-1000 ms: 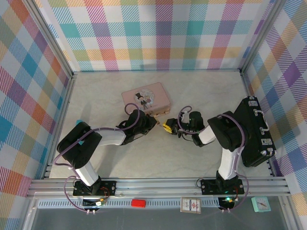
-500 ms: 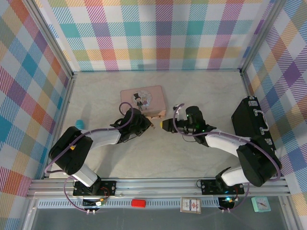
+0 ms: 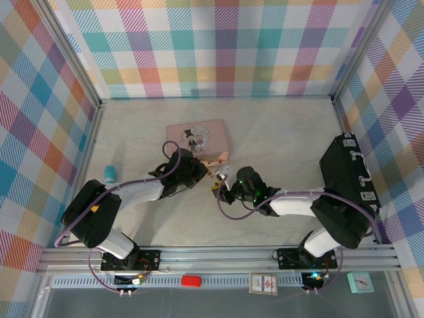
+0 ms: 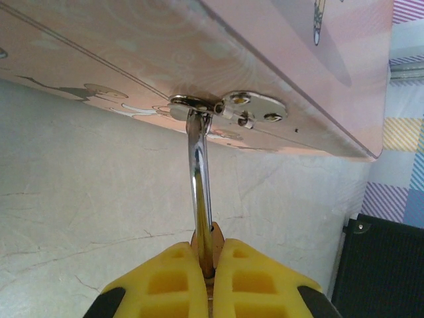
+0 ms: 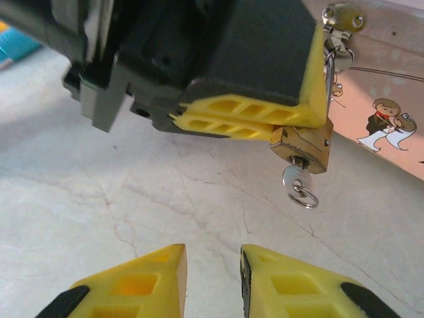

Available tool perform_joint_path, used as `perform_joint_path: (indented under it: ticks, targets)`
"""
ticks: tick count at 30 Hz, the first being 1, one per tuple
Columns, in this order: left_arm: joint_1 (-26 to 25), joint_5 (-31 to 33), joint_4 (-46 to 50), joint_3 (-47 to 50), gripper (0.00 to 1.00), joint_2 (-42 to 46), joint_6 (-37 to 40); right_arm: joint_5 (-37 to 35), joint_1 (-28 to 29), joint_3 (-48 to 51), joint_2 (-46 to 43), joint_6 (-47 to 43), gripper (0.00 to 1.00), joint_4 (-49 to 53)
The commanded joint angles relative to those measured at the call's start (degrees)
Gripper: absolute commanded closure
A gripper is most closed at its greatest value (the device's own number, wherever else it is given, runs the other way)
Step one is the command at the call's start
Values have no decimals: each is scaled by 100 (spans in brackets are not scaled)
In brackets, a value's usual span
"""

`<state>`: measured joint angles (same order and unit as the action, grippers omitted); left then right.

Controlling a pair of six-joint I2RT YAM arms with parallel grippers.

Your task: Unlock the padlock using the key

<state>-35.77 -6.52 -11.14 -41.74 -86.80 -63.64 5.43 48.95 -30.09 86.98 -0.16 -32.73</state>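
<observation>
The left gripper (image 4: 211, 250) is clamped shut on the padlock (image 5: 305, 148), with its yellow fingers (image 5: 232, 119) pinching the brass body from both sides. The padlock sits just off the front edge of the pink tin (image 3: 197, 138), around the middle of the table (image 3: 285, 136). The silver shackle (image 4: 199, 169) runs straight up from between the fingers to the tin's clasp (image 4: 228, 106) and passes through the clasp's loop. Cannot tell whether the shackle is latched or popped. Cannot tell either whether the padlock body touches the table.

The key (image 5: 292, 177) sticks out of the underside of the padlock body, in the keyhole. A small wire ring (image 5: 305, 197) hangs off its head. How deep the key is seated is not clear.

The right gripper (image 5: 212, 275) is open with nothing between its jaws. It points at the padlock and key, near them but not touching either.

In the top view the two grippers sit nose to nose just in front of the tin's near right corner, the left arm coming in from the left and the right arm from the right. A black case (image 3: 348, 182) lies at the right edge of the table, well apart from the tin. A small teal thing (image 3: 110, 173) sits near the left wall.
</observation>
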Motion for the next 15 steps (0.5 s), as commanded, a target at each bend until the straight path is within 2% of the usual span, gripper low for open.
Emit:
perform_joint_path:
  ticks: [1, 5, 15]
  targets:
    - [-44, -164, -413, 29, 100, 296, 19, -650, 115, 133, 227, -493, 72, -692]
    - [-64, -234, -548, 154, 100, 290, -34, -963, 167, 139, 463, -709, 74, -982]
    - [-114, -304, -679, 314, 100, 306, -79, -876, 194, 30, 1153, -947, 79, -1629]
